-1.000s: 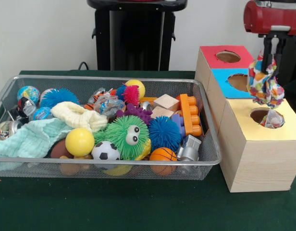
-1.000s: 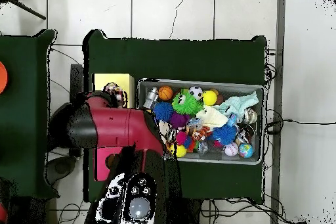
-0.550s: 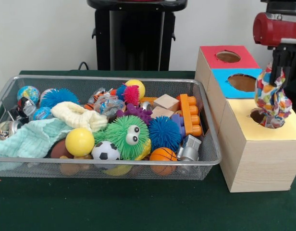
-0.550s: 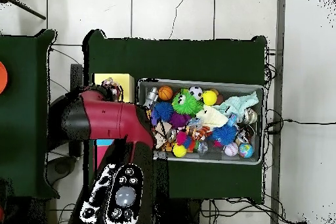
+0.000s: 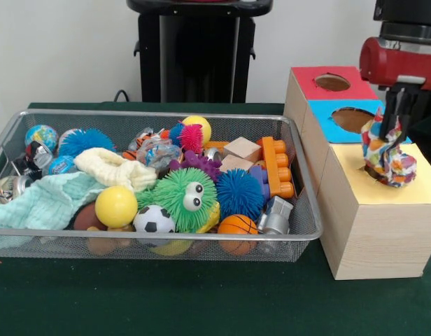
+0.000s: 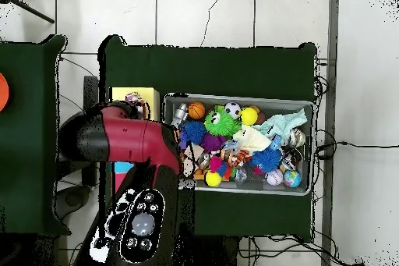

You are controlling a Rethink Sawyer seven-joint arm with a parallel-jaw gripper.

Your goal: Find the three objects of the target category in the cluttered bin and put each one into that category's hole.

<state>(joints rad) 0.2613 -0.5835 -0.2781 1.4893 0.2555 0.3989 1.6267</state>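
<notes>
My gripper [image 5: 392, 131] hangs over the yellow-topped wooden box [image 5: 418, 187] at the right. It is shut on a multicoloured patterned cloth [image 5: 387, 159]. The cloth lies bunched on the yellow top and hides the hole there. From overhead, a bit of the cloth [image 6: 134, 99] shows beside the red arm [image 6: 132, 140], on the yellow box [image 6: 119, 96]. In the wire bin [image 5: 75, 232] lie a mint green cloth [image 5: 46, 201] and a cream cloth [image 5: 115, 169] among the toys.
Behind the yellow box stand a blue-topped box with a hole [image 5: 350, 119] and a red-topped one [image 5: 332, 82]. The bin also holds balls, fuzzy toys, wooden blocks and an orange plastic brick [image 5: 277, 166]. A black stand [image 5: 194, 52] rises behind the bin.
The gripper has come down and shifted a little left with the cloth. The cloth hung loose above the yellow hole before; now it sits bunched on it.
</notes>
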